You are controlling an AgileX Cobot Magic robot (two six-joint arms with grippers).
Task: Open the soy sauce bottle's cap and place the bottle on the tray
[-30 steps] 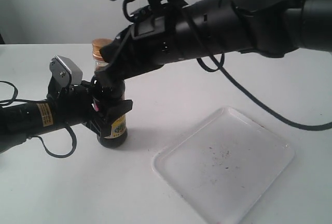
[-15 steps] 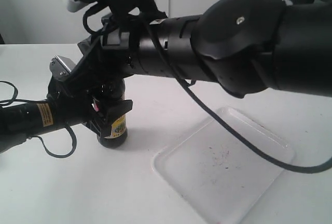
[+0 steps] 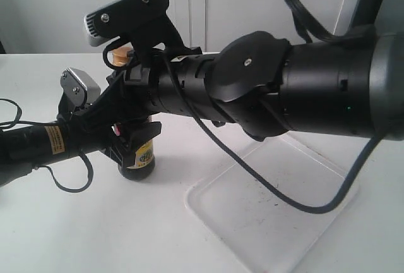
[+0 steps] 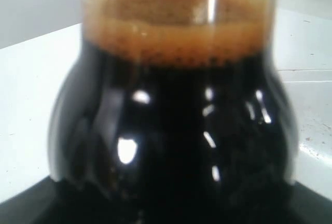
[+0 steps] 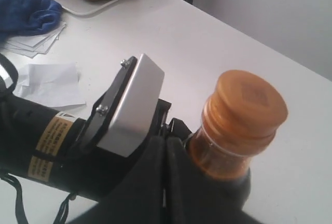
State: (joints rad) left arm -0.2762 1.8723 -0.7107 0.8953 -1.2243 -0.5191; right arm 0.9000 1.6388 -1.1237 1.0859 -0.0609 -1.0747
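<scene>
The soy sauce bottle (image 3: 142, 157) stands upright on the white table, and my left gripper (image 3: 129, 139) is shut around its body. Dark liquid with brown foam at the neck fills the left wrist view (image 4: 171, 130), where the left jaws are hidden. The copper-gold cap (image 5: 248, 106) is closed; in the exterior view only a sliver of the cap (image 3: 121, 52) shows behind the right wrist. My right gripper (image 5: 166, 146) is shut with its fingers pressed together and empty, lying against the neck below the cap. The white tray (image 3: 278, 238) lies right of the bottle.
The thick right arm (image 3: 303, 90) reaches across from the right, and its cable (image 3: 284, 200) hangs over the tray. Behind the left arm (image 5: 41, 141) lie white papers (image 5: 49, 81), a blue cloth (image 5: 26, 9) and a second tray (image 5: 88, 3) bearing a brown object.
The right arm has pushed further left and lower, bringing its shut fingers down beside the bottle's neck. The bottle and the left arm have stayed put.
</scene>
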